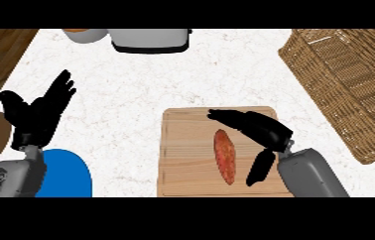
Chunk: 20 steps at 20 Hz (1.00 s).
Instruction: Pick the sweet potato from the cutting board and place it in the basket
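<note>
A long reddish-orange sweet potato point(225, 156) lies lengthwise on the wooden cutting board point(183, 150) in the lower middle. My right hand point(261, 128) hovers over the board just right of the potato, fingers straight and pointing left above its top end, thumb hanging down beside its lower half; it holds nothing. The wicker basket point(337, 80) stands at the right edge, tilted diagonally, apart from the board. My left hand point(36, 112) rests open at the left edge, fingers up.
A blue plate point(70, 177) sits at the lower left under my left forearm. A grey appliance point(150, 39) and a tan cup point(86, 34) stand at the back. White counter lies between board and basket.
</note>
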Each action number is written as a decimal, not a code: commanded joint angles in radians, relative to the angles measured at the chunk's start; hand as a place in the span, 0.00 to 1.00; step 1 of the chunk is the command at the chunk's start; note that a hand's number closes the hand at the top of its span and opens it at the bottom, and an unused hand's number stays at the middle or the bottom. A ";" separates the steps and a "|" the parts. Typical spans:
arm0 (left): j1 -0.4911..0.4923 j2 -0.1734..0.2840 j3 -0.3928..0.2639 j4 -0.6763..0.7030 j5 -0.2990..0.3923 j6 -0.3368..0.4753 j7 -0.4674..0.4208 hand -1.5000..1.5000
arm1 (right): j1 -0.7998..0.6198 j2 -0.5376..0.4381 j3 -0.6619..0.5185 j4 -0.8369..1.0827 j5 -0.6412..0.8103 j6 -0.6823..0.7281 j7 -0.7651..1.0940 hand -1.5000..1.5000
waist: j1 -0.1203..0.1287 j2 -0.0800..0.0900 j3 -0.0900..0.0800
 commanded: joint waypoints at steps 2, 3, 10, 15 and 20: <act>0.001 -0.028 0.015 0.004 -0.026 -0.012 0.016 0.50 | -0.003 0.007 0.001 0.105 0.040 -0.035 -0.134 0.00 | 0.001 0.001 0.000; -0.014 -0.031 0.024 -0.012 -0.042 -0.002 0.023 0.50 | 0.014 -0.002 -0.024 0.074 0.027 -0.009 -0.129 0.00 | 0.000 0.000 0.000; -0.007 -0.045 0.038 -0.074 -0.062 -0.014 0.083 0.50 | 0.073 0.006 0.020 -0.013 0.125 -0.030 -0.088 0.00 | 0.000 0.000 0.000; 0.012 -0.049 0.070 0.044 -0.064 -0.080 -0.032 0.50 | 0.024 0.067 0.027 0.098 0.196 -0.109 -0.084 0.00 | 0.001 0.001 0.000; -0.040 -0.075 0.071 0.037 -0.091 -0.050 -0.006 0.50 | 0.090 0.060 0.100 0.060 0.270 -0.149 -0.127 1.00 | -0.002 0.001 0.000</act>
